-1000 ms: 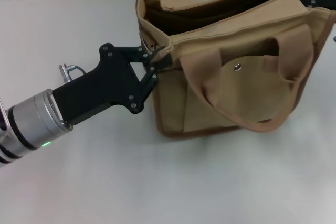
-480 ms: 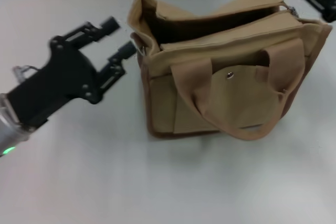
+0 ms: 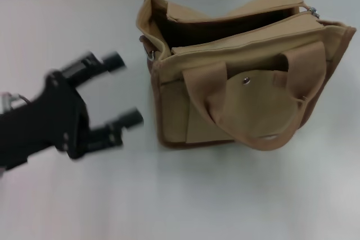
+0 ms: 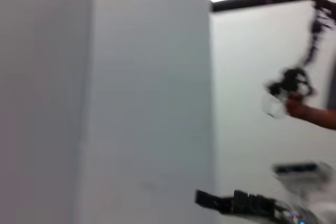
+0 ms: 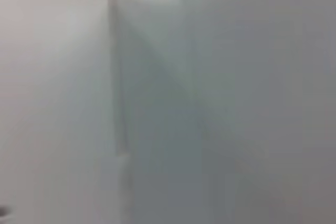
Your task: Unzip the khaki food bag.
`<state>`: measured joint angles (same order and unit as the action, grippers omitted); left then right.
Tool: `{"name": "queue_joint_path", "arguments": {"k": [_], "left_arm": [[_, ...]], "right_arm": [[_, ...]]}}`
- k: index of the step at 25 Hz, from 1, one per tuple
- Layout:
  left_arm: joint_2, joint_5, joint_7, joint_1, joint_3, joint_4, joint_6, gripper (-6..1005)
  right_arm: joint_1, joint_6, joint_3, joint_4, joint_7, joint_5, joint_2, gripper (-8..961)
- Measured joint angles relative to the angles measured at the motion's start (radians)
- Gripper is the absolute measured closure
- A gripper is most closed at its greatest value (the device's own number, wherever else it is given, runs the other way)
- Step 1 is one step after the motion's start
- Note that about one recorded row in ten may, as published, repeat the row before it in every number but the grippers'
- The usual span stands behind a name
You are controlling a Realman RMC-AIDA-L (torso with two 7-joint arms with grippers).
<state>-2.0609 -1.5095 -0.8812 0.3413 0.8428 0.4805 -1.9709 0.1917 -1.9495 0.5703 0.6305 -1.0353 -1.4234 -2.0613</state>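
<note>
Bag [image 3: 242,82] sits upright on desk [image 3: 84,26], top gaping, zip running along its long axis L-R. Left tool [image 3: 124,91], fingers apart and empty, is just beside bag's left end, so nearer arm. Right tool not in view.

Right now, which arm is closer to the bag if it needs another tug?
Left. Its open end effector hangs beside the bag, near the left end. The right arm is not in view.

bag [image 3: 242,77] upright on table [image 3: 236,195], top gaping open. left gripper [image 3: 121,91] left of bag, apart from it, fingers spread.
</note>
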Motion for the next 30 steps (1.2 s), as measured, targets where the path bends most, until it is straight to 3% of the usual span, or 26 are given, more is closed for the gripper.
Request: {"name": "queue_joint_path", "arguments": {"k": [3,8,15,30], "left_arm": [[-0.003,-0.073,-0.046,0.008,0.097,0.029,0.033,243],[-0.009,-0.187,-0.074,0.028,0.108,0.022,0.1,162],[-0.01,-0.197,-0.076,0.02,0.111,0.02,0.109,166],[-0.01,-0.194,-0.067,0.015,0.107,0.021,0.104,166]], "right_arm": [[-0.011,-0.136,0.0,0.011,-0.007,-0.238,0.017,126],[0.03,-0.124,-0.002,0.011,-0.006,-0.44,0.012,126],[0.067,-0.045,0.0,0.008,-0.009,-0.52,-0.013,126],[0.072,-0.036,-0.007,0.011,-0.009,-0.521,-0.016,127]]}}
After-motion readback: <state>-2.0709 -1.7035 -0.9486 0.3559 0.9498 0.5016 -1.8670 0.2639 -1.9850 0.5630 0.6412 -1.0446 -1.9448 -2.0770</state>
